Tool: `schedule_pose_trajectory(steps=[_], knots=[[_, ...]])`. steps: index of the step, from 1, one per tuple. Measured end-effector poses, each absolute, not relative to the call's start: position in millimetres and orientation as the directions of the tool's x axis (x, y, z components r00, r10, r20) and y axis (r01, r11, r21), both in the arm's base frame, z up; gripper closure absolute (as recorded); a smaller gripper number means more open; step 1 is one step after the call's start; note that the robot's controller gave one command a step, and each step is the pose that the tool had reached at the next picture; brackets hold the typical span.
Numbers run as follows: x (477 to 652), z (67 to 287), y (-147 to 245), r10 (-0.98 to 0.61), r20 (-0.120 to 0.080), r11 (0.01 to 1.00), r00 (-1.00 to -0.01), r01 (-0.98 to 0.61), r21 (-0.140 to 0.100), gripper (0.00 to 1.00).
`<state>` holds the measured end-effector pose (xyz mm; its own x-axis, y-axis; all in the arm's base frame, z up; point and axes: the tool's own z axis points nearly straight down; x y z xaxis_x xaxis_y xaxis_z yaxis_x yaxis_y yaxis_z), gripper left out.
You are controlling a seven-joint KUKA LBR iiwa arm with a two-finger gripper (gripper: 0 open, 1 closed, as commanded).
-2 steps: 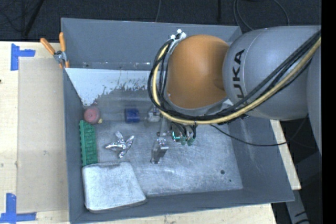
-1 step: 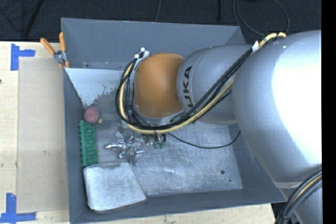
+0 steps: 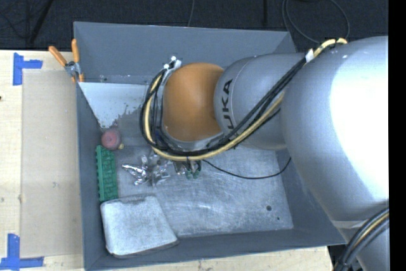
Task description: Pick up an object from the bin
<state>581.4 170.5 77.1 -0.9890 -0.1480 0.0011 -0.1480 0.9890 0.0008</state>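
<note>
My gripper point(image 3: 152, 171) shows as a cluster of silvery metal parts below the orange wrist cover, low over the bin floor in the left half of the bin. Just to its left lies a long green ridged block point(image 3: 106, 172), set along the bin's left wall. A small pink ball point(image 3: 111, 138) rests above the block's far end, up and to the left of the gripper. A flat grey pad point(image 3: 136, 224) lies in the front left corner, below the gripper. I see nothing held in the gripper.
The arm with its orange cover and cables covers the middle and right of the bin. The left wall runs close beside the green block. Bare scuffed floor stretches to the right of the grey pad.
</note>
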Motion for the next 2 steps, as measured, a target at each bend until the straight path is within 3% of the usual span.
schedule_pose_trajectory(steps=[1,2], knots=[[581.3,77.1,170.6,-0.146,0.001,0.989,-0.989,-0.146,0.001,1.00],[595.7,224.5,191.1,-0.165,-0.010,0.986,-0.986,-0.165,0.002,1.00]])
